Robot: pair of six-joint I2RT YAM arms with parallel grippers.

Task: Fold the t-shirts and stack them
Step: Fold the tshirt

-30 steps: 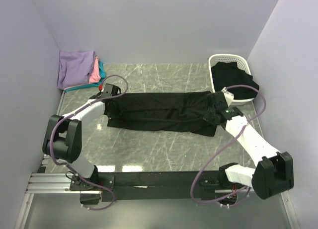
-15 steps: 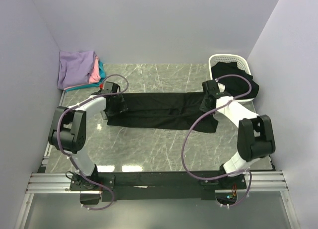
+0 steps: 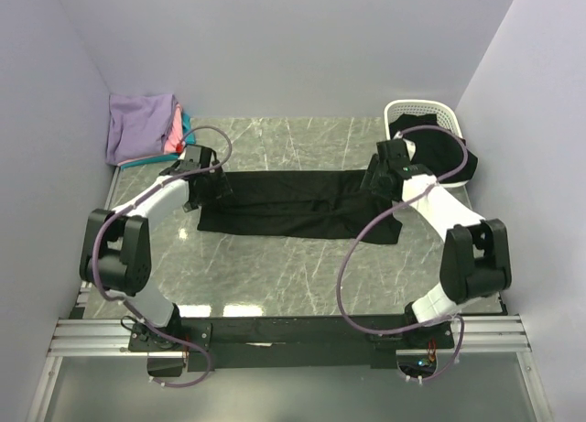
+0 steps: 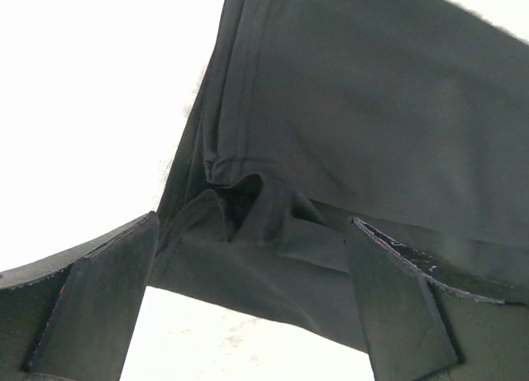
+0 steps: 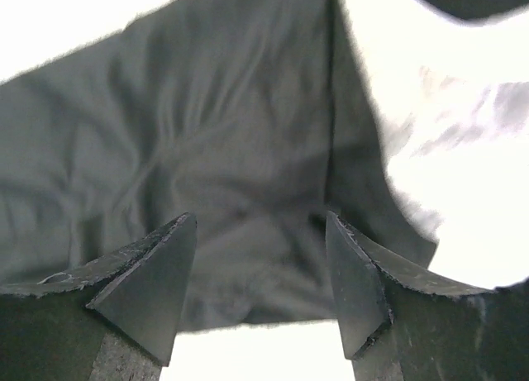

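Note:
A black t-shirt (image 3: 298,205) lies folded into a long band across the middle of the marble table (image 3: 302,275). My left gripper (image 3: 209,186) hovers over its left end with jaws wide open; a bunched fold of black cloth (image 4: 256,224) shows between the fingers, loose. Over the right end my right gripper (image 3: 379,180) stands open too, the cloth's edge (image 5: 256,290) lying free between its fingers. A folded stack with lavender t-shirt (image 3: 139,124) on top, pink (image 3: 174,129) and teal below, sits at the back left.
A white perforated basket (image 3: 423,111) stands at the back right with more black cloth (image 3: 439,152) draped over its rim. Lilac walls close in the table at the back and both sides. The arms' mounting rail (image 3: 284,335) runs along the near edge.
Both grippers have opened and let go of the black t-shirt's ends. The shirt's band is about as wide as before; both arms have drawn toward the far edge.

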